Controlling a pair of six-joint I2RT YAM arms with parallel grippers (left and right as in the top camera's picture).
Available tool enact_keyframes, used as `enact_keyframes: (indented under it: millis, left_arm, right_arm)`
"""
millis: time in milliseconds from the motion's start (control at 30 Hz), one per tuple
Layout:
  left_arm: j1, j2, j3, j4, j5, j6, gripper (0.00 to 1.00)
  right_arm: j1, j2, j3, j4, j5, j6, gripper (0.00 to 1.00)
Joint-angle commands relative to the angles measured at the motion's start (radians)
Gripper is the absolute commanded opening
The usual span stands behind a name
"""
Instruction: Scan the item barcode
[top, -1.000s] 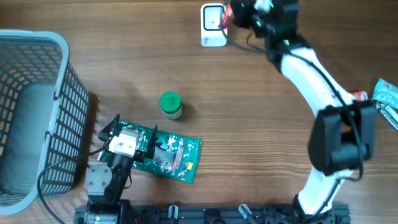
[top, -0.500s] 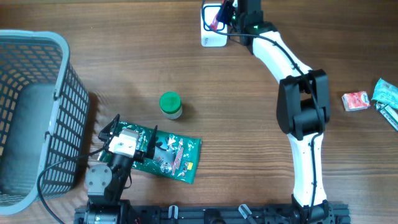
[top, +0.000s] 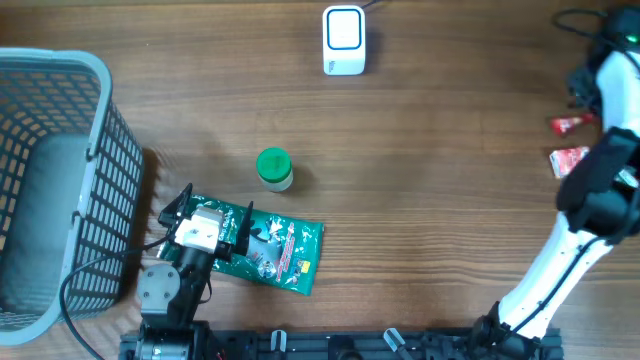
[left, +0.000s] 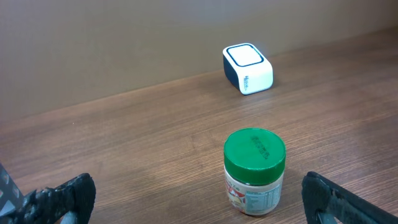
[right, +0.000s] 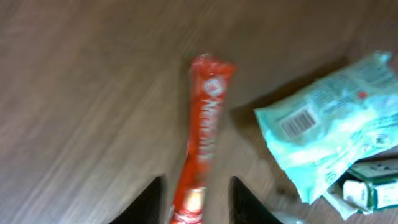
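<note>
Seen at right edge of wooden worktop (top: 450, 200): thin red foil stick sachet (right: 202, 118), flat btwn parted jaws of right pincer (right: 198, 183), released, not clamped. Lies beside pale green barcoded packet (right: 320, 121), well apart from white box scanner (top: 343, 40) at far edge. Nothing at scanner; can't tell if scanned. Left pincer (left: 196, 186) wide open, empty. Prob. left to scan: green-lidded clear jar (left: 254, 169) & dark green snack bag (top: 275, 252), nr front-left corner.

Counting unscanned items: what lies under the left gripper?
A green printed foil packet lies under the left gripper; the part beneath it is covered, so any barcode there cannot be seen.
</note>
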Motion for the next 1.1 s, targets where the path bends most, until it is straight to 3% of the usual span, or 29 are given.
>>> enact_keyframes:
  millis: [0,167,233,300,433,500,700,800,967,1067]
  left_arm:
    - [-0.003,-0.007,-0.004,-0.003,0.013,-0.006,1.0]
    - [-0.003,-0.007,-0.004,-0.003,0.013,-0.006,1.0]
    - [-0.003,-0.007,-0.004,-0.003,0.013,-0.006,1.0]
    - [-0.003,-0.007,-0.004,-0.003,0.013,-0.006,1.0]
    - [-0.003,-0.007,-0.003,-0.003,0.013,-0.006,1.0]
    - [-0.003,-0.007,-0.004,-0.003,0.013,-0.006,1.0]
    - [-0.003,-0.007,-0.004,-0.003,0.013,-0.006,1.0]
    - [-0.003,-0.007,-0.004,-0.003,0.013,-0.006,0.99]
    - [-0.003,-0.007,-0.003,-0.003,0.013,-0.006,1.0]
    - [-0.003,-0.007,-0.004,-0.003,0.013,-0.006,1.0]
  right_arm:
    - [-0.022,-0.127,-0.009,-0.029,-0.235,-0.032,0.92]
    - [0.007,-0.396,-0.009,-0.198,-0.685,0.003,1.0]
    - [0.079,-0.448,-0.009,-0.358,-0.887,0.092,1.0]
    - [0.171,-0.444,-0.011,-0.502,-0.964,0.106,1.0]
    - [0.478,-0.443,-0.053,-0.508,-0.897,0.072,1.0]
    - [0.621,-0.443,-0.056,-0.494,-0.806,0.123,1.0]
    - [0.937,-0.442,-0.058,-0.445,-0.519,0.74,1.0]
    - [1.027,-0.428,-0.058,-0.381,-0.485,0.964,1.0]
    - [1.095,-0.361,-0.058,-0.246,-0.528,1.057,1.0]
    - [1.124,-0.294,-0.058,-0.244,-0.592,1.221,1.0]
